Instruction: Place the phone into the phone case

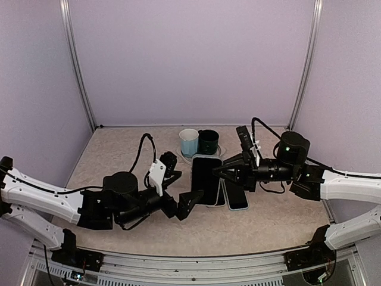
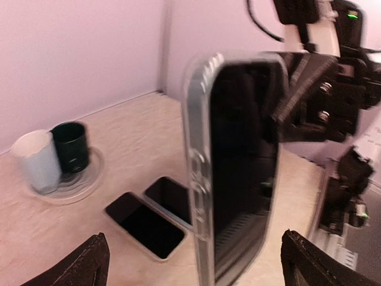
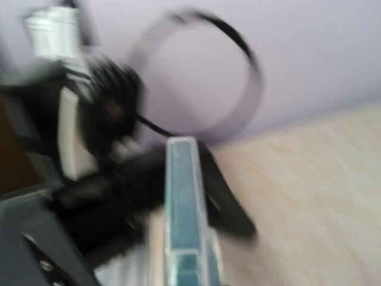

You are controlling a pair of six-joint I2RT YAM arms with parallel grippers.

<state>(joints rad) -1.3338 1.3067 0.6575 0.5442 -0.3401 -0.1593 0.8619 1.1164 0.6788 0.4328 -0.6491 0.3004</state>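
Centre of the overhead view: my right gripper (image 1: 221,173) clamps the phone (image 1: 205,179), held upright in its clear case (image 2: 196,167). My left gripper (image 2: 191,241) is spread wide, gripping nothing, a finger (image 2: 89,262) at each lower corner of its wrist view.

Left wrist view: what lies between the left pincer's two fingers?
The phone, inside its clear case, stands upright between the open left pincer's fingers, touching neither; the right pincer grips its far edge. The left wrist view shows it.
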